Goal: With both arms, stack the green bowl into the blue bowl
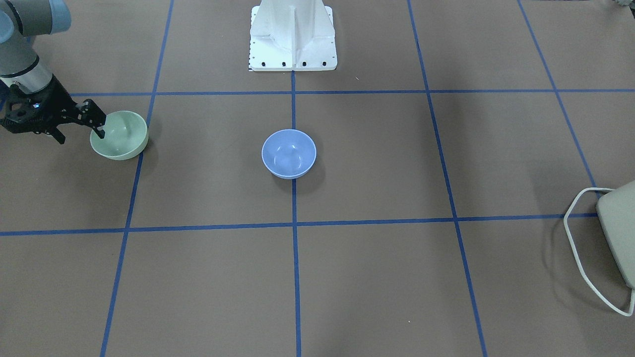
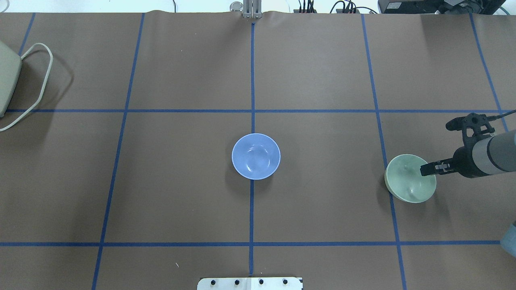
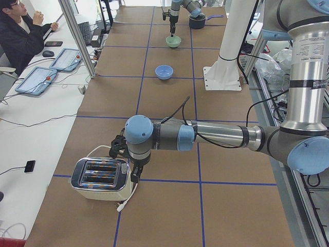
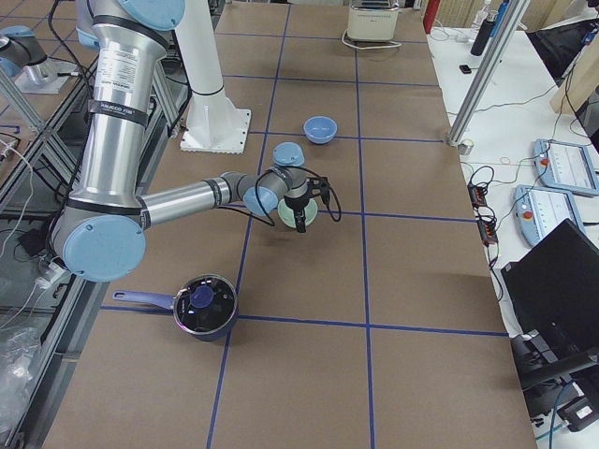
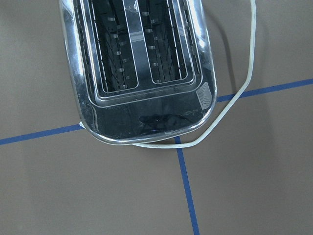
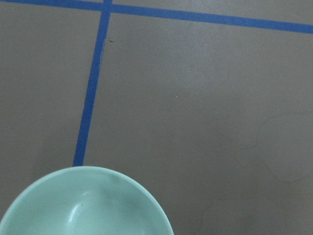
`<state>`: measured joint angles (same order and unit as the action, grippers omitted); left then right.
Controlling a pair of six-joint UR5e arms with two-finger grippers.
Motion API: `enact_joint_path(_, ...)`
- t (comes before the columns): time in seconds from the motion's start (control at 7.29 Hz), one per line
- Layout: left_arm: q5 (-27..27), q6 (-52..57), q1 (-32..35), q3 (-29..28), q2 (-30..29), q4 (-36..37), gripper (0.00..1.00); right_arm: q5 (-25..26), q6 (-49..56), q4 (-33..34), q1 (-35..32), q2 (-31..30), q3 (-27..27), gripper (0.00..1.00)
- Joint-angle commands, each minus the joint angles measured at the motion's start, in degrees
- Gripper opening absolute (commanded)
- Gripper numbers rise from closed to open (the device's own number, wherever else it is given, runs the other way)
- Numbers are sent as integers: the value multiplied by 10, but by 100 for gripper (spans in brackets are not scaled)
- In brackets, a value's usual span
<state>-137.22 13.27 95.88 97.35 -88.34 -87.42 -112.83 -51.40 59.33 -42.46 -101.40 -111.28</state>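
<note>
The green bowl [image 1: 121,136] sits at the table's right side, on a blue tape line; it also shows in the overhead view [image 2: 409,181] and fills the bottom of the right wrist view [image 6: 83,205]. My right gripper [image 1: 100,131] reaches down onto the bowl's outer rim [image 2: 424,169], one finger inside it, and is only starting to close on that rim. The blue bowl [image 1: 288,152] stands upright and empty at the table's centre [image 2: 256,156], well apart from the green bowl. My left gripper [image 3: 132,174] hangs over the toaster, far from both bowls; whether it is open or shut I cannot tell.
A chrome toaster [image 5: 142,68] with a white cord stands at the table's left end [image 2: 6,76]. A dark pot [image 4: 204,306] sits beyond the green bowl at the right end. The white pedestal [image 1: 292,34] stands at the robot's edge. An operator sits along the far side.
</note>
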Motion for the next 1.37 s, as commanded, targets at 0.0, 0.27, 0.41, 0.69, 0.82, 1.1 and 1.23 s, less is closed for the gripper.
enact_joint_path(0.0,0,1,0,0,1,0,99,-1,2,0,9,-1,7,38)
enact_joint_path(0.27,0,1,0,-1,1,-1,99,-4,2,0,8,-4,7,0)
enact_joint_path(0.41,-1,0,0,2,12,-7,99,-5,2,-1,8,-3,5,0)
enact_joint_path(0.69,0,-3,0,-1,24,-10,99,-13,-3,-1,-8,5,1,0)
enact_joint_path(0.82,-1,-21,0,-1,24,-10,99,-46,-4,8,-44,29,-4,0)
enact_joint_path(1.1,0,-66,-2,0,23,-10,99,-106,-7,93,-107,130,-9,0)
enact_joint_path(1.23,1,-133,-2,3,22,-10,99,-108,-41,185,-109,218,-10,0)
